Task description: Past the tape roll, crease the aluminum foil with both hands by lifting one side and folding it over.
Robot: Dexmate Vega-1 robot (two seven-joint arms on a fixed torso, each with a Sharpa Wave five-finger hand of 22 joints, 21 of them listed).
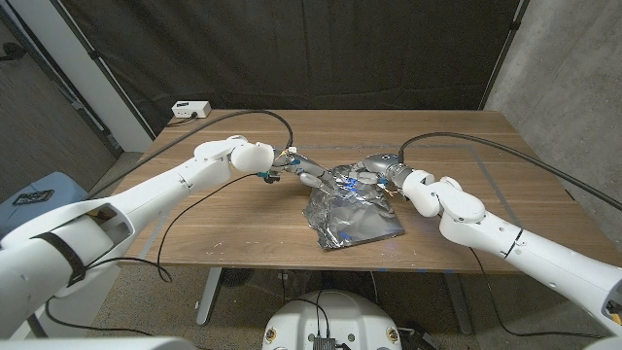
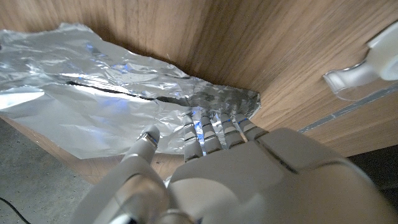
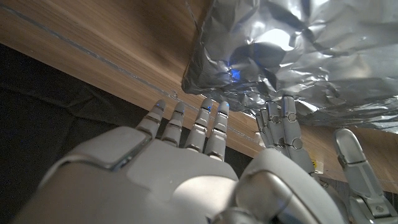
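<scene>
A crumpled sheet of aluminum foil (image 1: 355, 216) lies in the middle of the wooden table (image 1: 233, 219), its far edge bunched and raised. My left hand (image 1: 299, 169) reaches in from the left. Its straight fingers (image 2: 208, 129) touch the foil's (image 2: 93, 93) crinkled far corner, and the thumb stands apart from them. My right hand (image 1: 374, 175) comes in from the right at the same far edge. Its fingers (image 3: 211, 121) are stretched out, with the tips close to the lifted fold of foil (image 3: 298, 50). The left hand's fingers (image 3: 283, 127) show beside them. Neither hand plainly pinches the sheet.
A small white box (image 1: 190, 109) with a cable sits at the table's back left corner. Black cables run along both arms over the table. A dark curtain hangs behind the table. Bare wood lies left and right of the foil.
</scene>
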